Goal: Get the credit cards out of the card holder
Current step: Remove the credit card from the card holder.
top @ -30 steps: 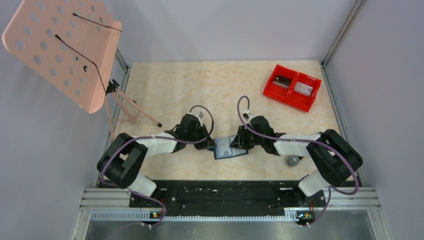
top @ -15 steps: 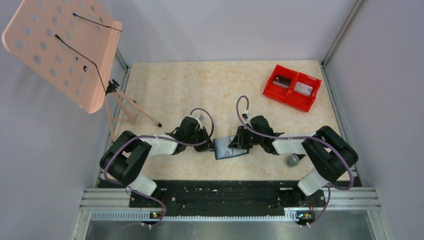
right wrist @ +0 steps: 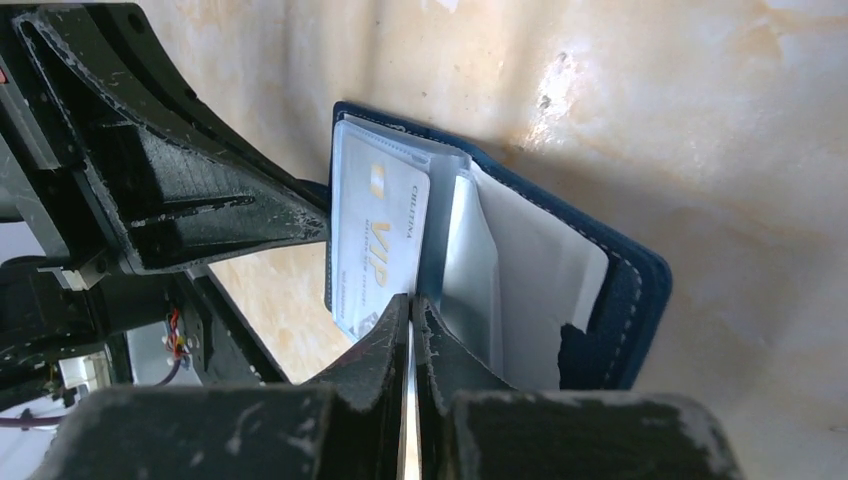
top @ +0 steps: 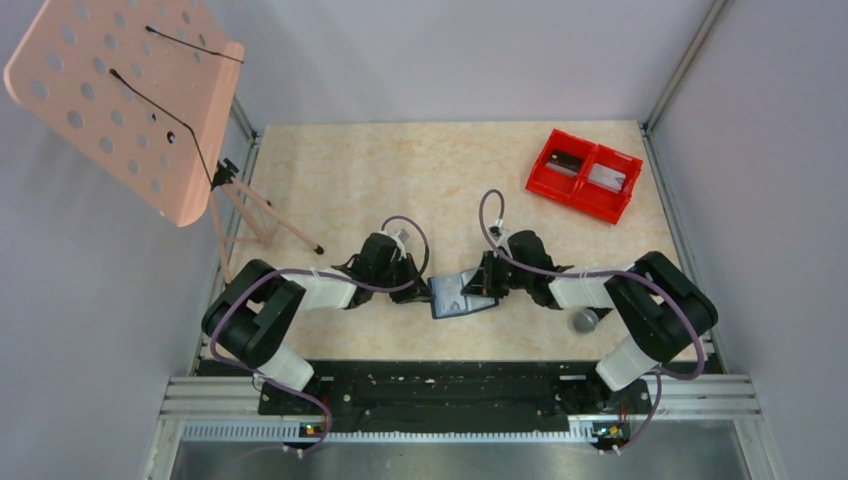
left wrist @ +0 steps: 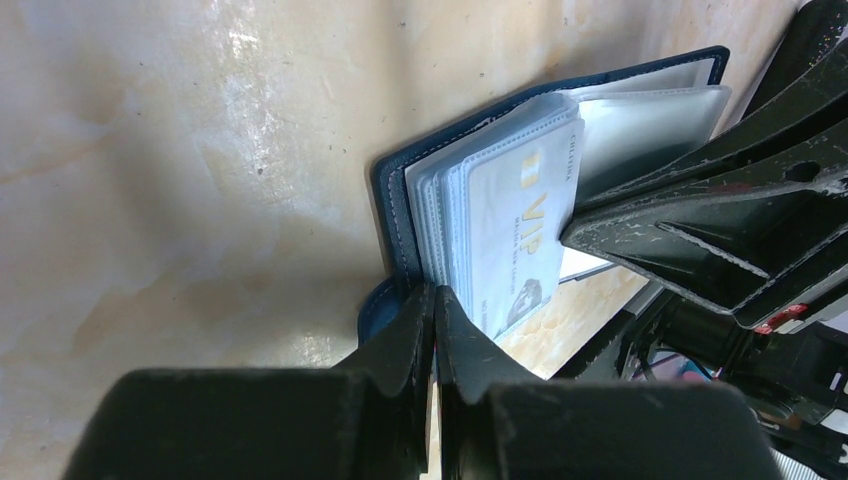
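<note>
The card holder point(top: 458, 297), a navy bifold with clear sleeves, lies open on the table between my two grippers. A pale credit card point(right wrist: 378, 240) marked VIP lies inside a clear sleeve point(left wrist: 520, 235). My left gripper point(left wrist: 435, 298) is shut on the card holder's point(left wrist: 392, 210) navy cover edge beside the sleeves. My right gripper point(right wrist: 412, 303) is shut, its tips pinching the near edge of the VIP card where it meets a clear sleeve. In the top view the left gripper point(top: 421, 289) and right gripper point(top: 482, 287) flank the card holder.
A red two-compartment bin point(top: 626, 194) at the back right holds a dark card point(top: 563, 163) and a pale grey card point(top: 606, 177). A microphone with a grey head point(top: 585, 321) lies by the right arm. A pink perforated stand point(top: 125, 95) on tripod legs point(top: 268, 215) occupies the back left.
My right gripper's jaws have closed at the card's edge. The left gripper and the card holder have stayed almost still.
</note>
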Action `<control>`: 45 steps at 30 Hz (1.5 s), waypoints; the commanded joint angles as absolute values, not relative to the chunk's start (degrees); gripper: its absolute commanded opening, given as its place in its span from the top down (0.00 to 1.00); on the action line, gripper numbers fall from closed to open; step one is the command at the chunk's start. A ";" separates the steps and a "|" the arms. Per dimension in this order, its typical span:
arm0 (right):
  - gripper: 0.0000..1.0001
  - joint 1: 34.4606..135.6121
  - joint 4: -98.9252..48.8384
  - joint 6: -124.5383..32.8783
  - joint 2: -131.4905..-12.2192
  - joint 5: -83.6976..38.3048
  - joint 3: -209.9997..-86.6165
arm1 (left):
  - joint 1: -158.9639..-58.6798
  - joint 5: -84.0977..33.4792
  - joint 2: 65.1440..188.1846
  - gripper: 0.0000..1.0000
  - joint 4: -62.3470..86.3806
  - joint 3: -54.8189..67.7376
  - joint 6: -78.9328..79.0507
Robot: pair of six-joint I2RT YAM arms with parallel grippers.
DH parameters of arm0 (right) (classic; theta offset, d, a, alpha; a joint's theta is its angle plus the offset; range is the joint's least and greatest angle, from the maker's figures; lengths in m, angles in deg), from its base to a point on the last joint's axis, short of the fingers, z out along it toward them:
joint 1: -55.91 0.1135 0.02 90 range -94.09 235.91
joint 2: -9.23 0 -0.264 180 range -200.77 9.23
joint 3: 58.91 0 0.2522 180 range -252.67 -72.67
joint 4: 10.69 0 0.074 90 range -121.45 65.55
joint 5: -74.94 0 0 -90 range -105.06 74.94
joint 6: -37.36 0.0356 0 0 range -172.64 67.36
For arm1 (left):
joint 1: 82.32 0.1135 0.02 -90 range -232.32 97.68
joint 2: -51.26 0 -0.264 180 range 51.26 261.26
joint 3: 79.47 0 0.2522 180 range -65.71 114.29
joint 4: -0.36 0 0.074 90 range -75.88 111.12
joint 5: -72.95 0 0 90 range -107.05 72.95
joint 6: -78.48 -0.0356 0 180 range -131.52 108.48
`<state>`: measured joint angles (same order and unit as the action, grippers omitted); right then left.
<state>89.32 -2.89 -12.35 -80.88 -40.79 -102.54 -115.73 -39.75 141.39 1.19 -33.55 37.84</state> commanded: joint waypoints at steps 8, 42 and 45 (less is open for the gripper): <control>1.00 83.71 -5.20 -14.45 -77.96 -42.33 -101.64 | -116.04 -34.71 144.53 0.94 7.35 -33.36 35.30; 0.71 80.78 -0.23 -11.26 -79.86 -48.53 -100.82 | -115.99 -35.49 144.59 0.93 7.26 -33.15 35.41; 0.69 80.84 1.46 -10.53 -81.59 -49.21 -100.88 | -115.99 -35.59 144.68 0.93 7.18 -33.14 35.49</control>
